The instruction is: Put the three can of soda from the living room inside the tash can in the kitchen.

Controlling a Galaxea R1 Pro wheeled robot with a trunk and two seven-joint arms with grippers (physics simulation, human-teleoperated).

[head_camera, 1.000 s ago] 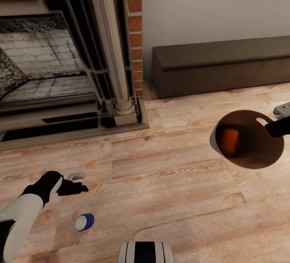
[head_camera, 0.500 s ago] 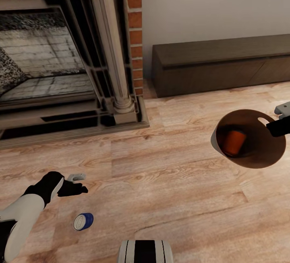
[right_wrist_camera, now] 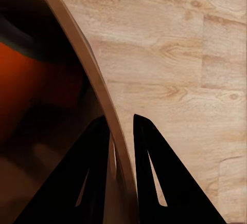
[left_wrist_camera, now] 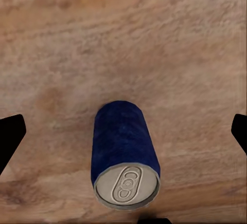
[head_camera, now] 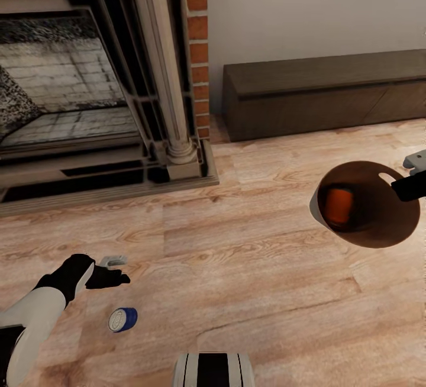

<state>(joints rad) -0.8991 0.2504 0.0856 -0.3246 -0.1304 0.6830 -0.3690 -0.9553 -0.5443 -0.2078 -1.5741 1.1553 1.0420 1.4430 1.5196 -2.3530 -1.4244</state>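
Head view, nearest first: the robot's striped white-and-black base (head_camera: 213, 370) sits at the lower edge, on the light wood plank floor (head_camera: 248, 268). Just beyond it to the left, a dark blue soda can with a grey metal top (head_camera: 123, 319) stands upright on the floor. The left gripper (head_camera: 118, 268), black on a white forearm, hangs above and beside it; in the left wrist view the can (left_wrist_camera: 125, 154) stands between the two widely parted black fingertips (left_wrist_camera: 10, 136), touching neither.

Farther right, the round tapered trash bin, grey outside and coppery-brown inside (head_camera: 378, 227), is lifted off the floor with an orange soda can (head_camera: 339, 206) lying inside. The right gripper (head_camera: 408, 186) grips the bin's rim; the right wrist view shows its fingers (right_wrist_camera: 149, 172) pinched on either side of the thin wall (right_wrist_camera: 82, 59).

Farthest back stand the brick-edged fireplace (head_camera: 89, 91) and a long dark low cabinet (head_camera: 325, 94) against the pale wall.
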